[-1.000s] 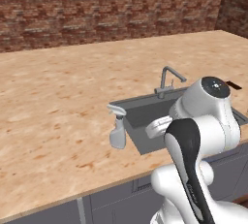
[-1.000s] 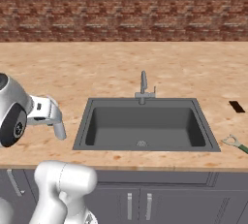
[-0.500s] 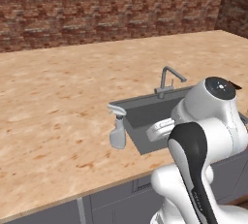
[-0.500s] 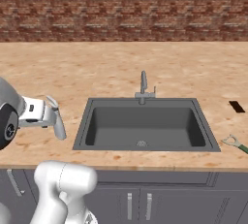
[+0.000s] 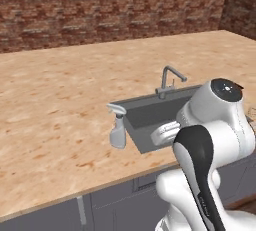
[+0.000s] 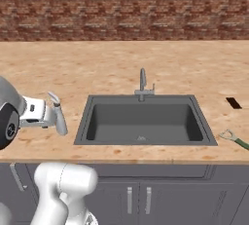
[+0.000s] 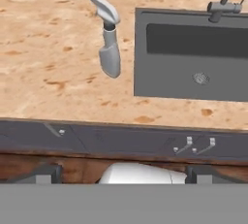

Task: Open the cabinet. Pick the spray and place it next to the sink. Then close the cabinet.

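Your spray (image 5: 118,130) stands upright on the counter (image 5: 55,105) just beside the sink (image 6: 144,120), on its left, so placing looks done. The gripper (image 7: 123,173) is spread wide, holding nothing, apart from the bottle. Judging by this, you have only closing the cabinet left.

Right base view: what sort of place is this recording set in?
A rendered kitchen, most likely. A dark recessed sink with a bent faucet sits in a speckled wood-tone counter, with grey cabinet fronts below and a brick wall behind.
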Robot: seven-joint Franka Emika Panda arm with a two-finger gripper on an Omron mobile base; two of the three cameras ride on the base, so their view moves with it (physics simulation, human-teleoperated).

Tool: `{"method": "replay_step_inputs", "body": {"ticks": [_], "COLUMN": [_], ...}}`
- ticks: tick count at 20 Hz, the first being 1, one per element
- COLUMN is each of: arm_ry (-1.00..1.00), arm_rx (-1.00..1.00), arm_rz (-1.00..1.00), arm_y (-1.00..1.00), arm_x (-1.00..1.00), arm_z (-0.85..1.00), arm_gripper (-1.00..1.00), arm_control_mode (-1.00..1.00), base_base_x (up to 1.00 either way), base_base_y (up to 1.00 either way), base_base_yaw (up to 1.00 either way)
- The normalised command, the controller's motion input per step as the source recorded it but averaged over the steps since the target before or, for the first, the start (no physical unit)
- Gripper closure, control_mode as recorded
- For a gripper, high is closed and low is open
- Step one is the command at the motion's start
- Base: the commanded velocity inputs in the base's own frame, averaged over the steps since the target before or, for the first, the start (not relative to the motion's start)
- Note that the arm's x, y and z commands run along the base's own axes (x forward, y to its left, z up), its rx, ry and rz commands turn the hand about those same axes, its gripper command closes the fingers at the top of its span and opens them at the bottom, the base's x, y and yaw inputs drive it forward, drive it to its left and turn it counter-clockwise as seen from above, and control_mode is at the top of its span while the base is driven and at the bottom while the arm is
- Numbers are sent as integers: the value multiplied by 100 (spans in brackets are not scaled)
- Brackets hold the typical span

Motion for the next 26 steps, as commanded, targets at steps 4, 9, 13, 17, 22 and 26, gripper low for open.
{"method": "replay_step_inputs", "body": {"ticks": [4,9,13,17,22,26], "arm_ry": [0,0,0,0,0,0], "arm_rx": [0,0,0,0,0,0], "arm_rz": [0,0,0,0,0,0], "arm_y": [0,0,0,0,0,0], "arm_x": [0,0,0,0,0,0], "arm_z": [0,0,0,0,0,0], "arm_gripper": [-100,-100,-100,-100,-100,-100], "arm_control_mode": [100,100,100,100,100,100], "base_base_x": [-45,11,50,52,50,62], "base_base_y": [1,50,59,43,0,0], "base_base_yaw": [-67,-95,-100,-99,-92,-94]}}
